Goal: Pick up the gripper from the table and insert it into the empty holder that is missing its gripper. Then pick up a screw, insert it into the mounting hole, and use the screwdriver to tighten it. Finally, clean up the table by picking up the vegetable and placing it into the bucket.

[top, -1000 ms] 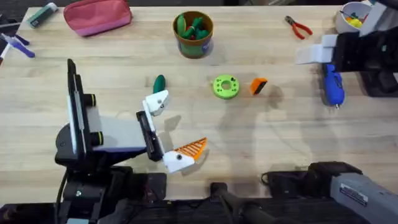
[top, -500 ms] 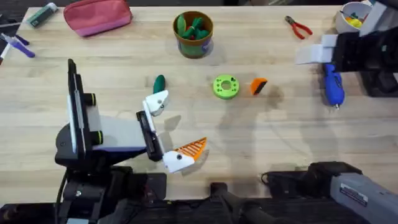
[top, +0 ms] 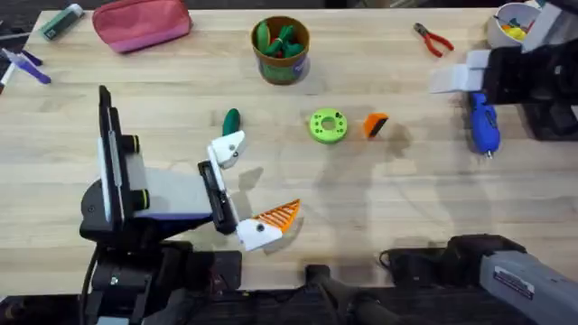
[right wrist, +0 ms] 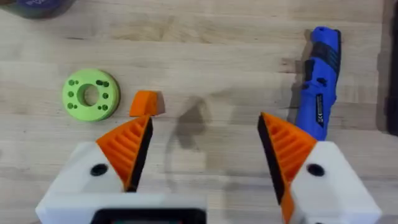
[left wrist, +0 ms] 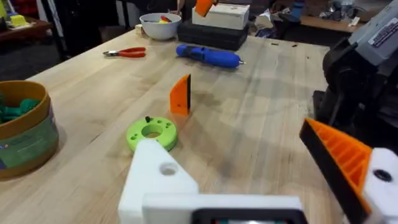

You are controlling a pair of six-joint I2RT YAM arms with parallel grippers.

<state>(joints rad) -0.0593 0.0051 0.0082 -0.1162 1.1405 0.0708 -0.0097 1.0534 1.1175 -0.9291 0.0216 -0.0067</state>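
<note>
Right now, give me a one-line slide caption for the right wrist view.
Open right pincer hovers above the loose orange tip, with the green ring and blue screwdriver lying on either side.

Bucket (top: 281,49): I see it upper centre of the overhead frame, on the counter (top: 379,208).
Vegetable (top: 231,119): left of centre, below-left of the bucket.
Ring (top: 327,125): at centre, the loose orange tip just right of it.
Screwdriver (top: 482,123): far right.
Pliers (top: 433,39): upper right.
Pouch (top: 142,23): upper left.
</note>
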